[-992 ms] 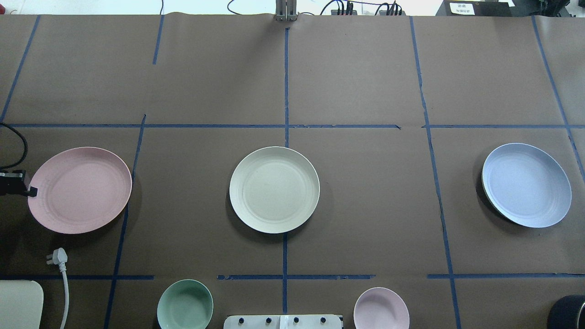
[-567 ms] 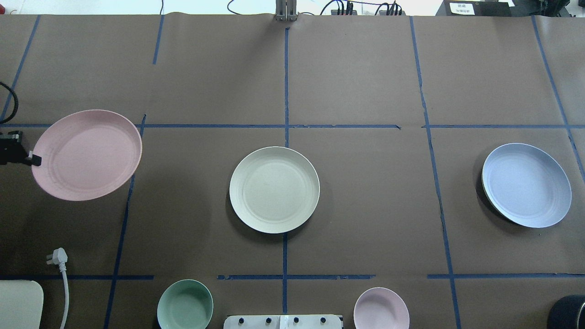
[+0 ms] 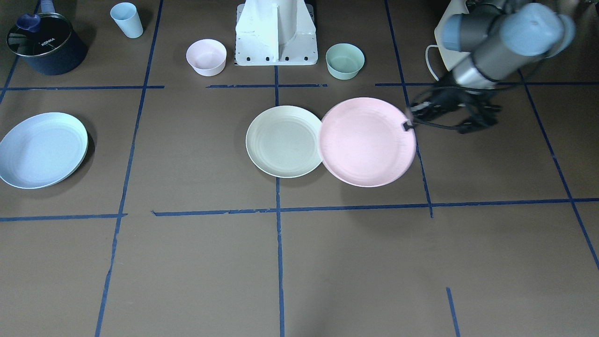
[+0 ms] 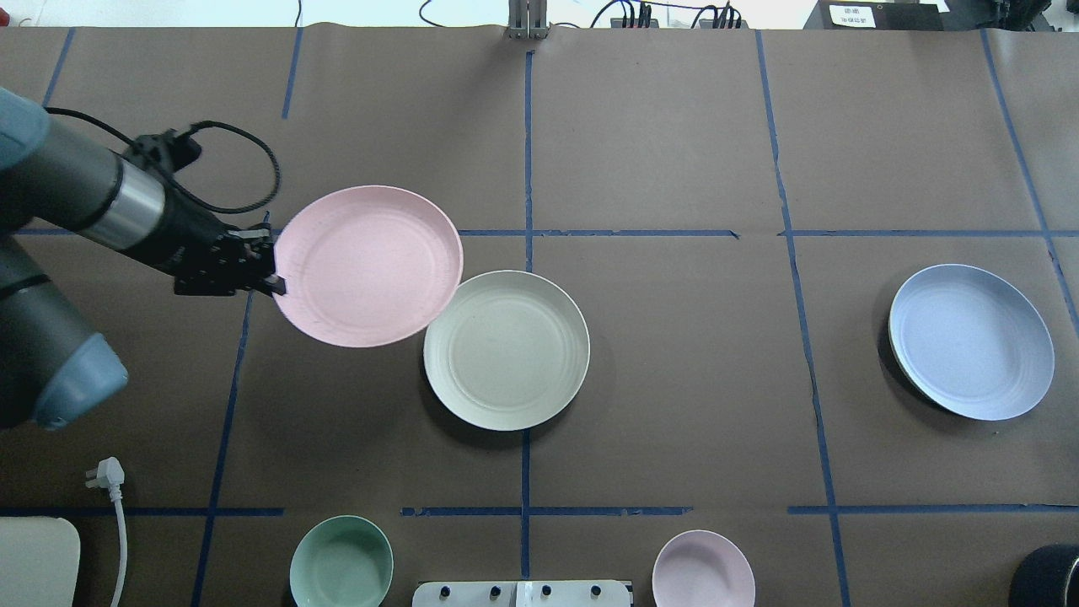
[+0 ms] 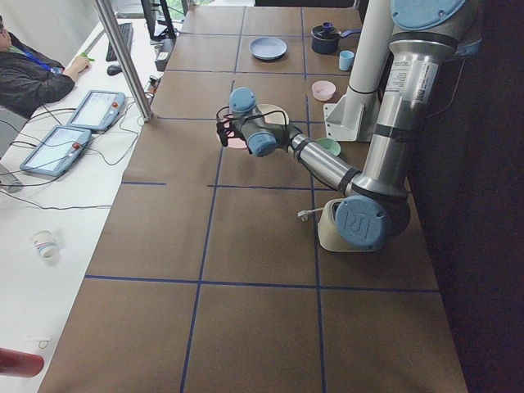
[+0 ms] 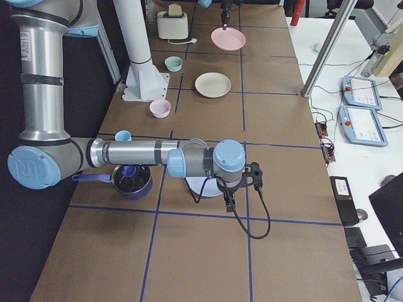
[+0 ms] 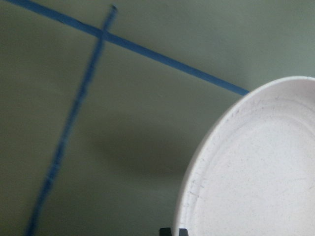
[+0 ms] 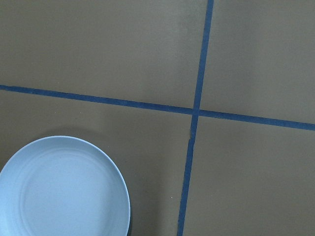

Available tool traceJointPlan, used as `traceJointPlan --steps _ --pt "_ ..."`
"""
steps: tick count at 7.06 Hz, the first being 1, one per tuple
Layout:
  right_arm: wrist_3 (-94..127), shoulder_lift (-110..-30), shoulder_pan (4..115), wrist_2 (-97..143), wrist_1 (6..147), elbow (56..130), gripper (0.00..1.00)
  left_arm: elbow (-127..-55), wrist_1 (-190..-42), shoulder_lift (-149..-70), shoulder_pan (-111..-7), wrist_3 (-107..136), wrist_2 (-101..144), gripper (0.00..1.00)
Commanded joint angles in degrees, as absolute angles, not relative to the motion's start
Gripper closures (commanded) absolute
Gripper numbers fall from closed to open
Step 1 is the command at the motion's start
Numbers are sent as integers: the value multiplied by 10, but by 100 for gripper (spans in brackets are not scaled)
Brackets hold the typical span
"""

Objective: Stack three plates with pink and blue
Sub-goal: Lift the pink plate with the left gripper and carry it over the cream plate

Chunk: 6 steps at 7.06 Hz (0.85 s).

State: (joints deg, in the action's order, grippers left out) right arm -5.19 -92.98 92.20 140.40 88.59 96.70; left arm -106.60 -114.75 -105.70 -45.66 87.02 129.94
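Observation:
My left gripper (image 4: 274, 282) is shut on the left rim of the pale pink plate (image 4: 368, 265) and holds it above the table. The pink plate's edge overlaps the upper-left rim of the cream-white plate (image 4: 506, 350), which lies flat at the table's middle. The front-facing view shows the pink plate (image 3: 367, 142) beside the cream plate (image 3: 284, 141). The light blue plate (image 4: 971, 341) lies at the far right. My right gripper (image 6: 228, 202) shows only in the exterior right view, hovering by the blue plate (image 8: 64, 189); it is open.
A mint-green bowl (image 4: 341, 563) and a small pink bowl (image 4: 704, 569) stand near the robot base (image 3: 276, 32). A light blue cup (image 3: 127, 19) and a dark pot (image 3: 46, 43) are on the robot's right. A white plug (image 4: 105, 474) lies at the front left.
My left arm has lifted the pink plate off the table at the far left and carried it right, up to the cream plate's edge. The other plates have not moved.

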Motion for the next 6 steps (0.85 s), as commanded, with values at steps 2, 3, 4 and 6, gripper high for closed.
traceJointPlan --steps 2,3,4,6 --pt "-52 -929 922 1421 884 966 0 -1065 -1149 -1099 -328 977 1185 100" --pt "-52 -931 922 1422 883 966 0 -1060 -1148 -1110 -315 990 1179 100" --pt "-52 -933 922 1420 883 966 0 -1054 -1147 -1123 -302 993 1178 100" --pt "-51 -937 922 1420 884 963 0 -1045 -1147 -1124 -301 996 1179 99"
